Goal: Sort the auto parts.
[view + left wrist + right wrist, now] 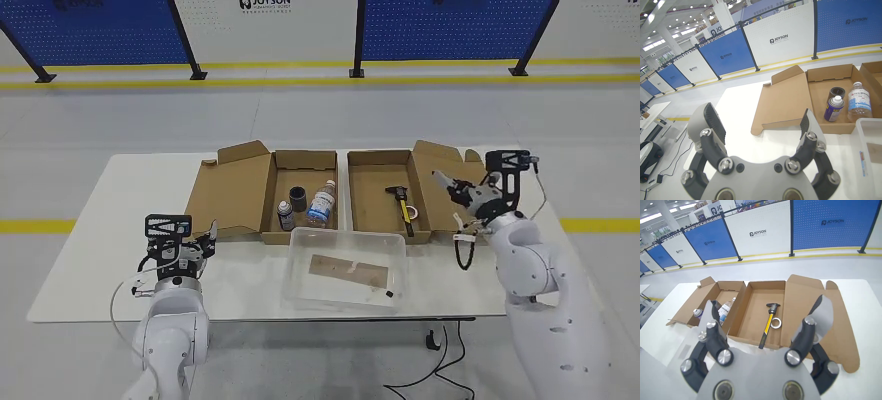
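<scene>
Both claws are found released and empty: the left claw (758, 109) over the white bench (100, 250), the right claw (765, 300) over the flap of the right brown cardboard box (375, 190). Between them the clear plastic tray (295, 275) is seen. Beyond, in that box, the yellow-and-black caliper (768, 325) is laid lengthwise towards the right claw, judged nearer.

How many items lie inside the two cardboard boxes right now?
5. Left box: black cylinder, spray can, clear bottle. Right box: caliper, metal ring beside it. None appears hidden.
</scene>
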`<state>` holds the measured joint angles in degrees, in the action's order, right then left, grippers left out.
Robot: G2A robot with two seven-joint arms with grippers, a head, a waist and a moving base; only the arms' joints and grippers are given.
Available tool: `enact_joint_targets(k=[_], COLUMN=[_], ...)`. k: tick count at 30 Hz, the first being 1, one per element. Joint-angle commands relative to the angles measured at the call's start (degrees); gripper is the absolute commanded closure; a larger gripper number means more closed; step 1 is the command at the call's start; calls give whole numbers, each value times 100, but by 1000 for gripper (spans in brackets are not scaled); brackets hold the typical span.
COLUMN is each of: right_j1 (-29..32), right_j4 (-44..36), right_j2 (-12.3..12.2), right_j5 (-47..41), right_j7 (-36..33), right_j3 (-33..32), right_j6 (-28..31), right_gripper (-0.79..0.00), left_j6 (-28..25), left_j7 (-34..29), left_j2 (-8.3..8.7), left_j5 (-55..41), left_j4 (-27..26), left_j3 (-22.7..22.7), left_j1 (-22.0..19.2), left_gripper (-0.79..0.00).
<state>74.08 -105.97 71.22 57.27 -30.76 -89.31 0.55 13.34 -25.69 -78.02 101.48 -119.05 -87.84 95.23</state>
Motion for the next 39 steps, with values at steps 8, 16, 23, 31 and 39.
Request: enact_joint_targets(k=[8, 16, 23, 31, 39], right_j1=[722, 659, 659, 659, 659], right_j4=[-787, -645, -645, -645, -645], right_j2=[-12, 1, 2, 1, 1], right_j5=[242, 484, 484, 484, 484], right_j7=[395, 931, 931, 931, 931], right_j3=[27, 320, 320, 320, 320], right_j6=[42, 239, 241, 239, 239], right_gripper=[-785, -785, -784, -784, -784], left_j6=[0, 0, 0, 0, 0], left_j7=[0, 0, 0, 0, 0], left_j2=[0, 0, 0, 0, 0], left_j5=[0, 0, 0, 0, 0], left_j4=[0, 0, 0, 0, 0], left_j3=[0, 0, 0, 0, 0], left_j1=[0, 0, 0, 0, 0], left_gripper=[-785, -785, -785, -784, -784])
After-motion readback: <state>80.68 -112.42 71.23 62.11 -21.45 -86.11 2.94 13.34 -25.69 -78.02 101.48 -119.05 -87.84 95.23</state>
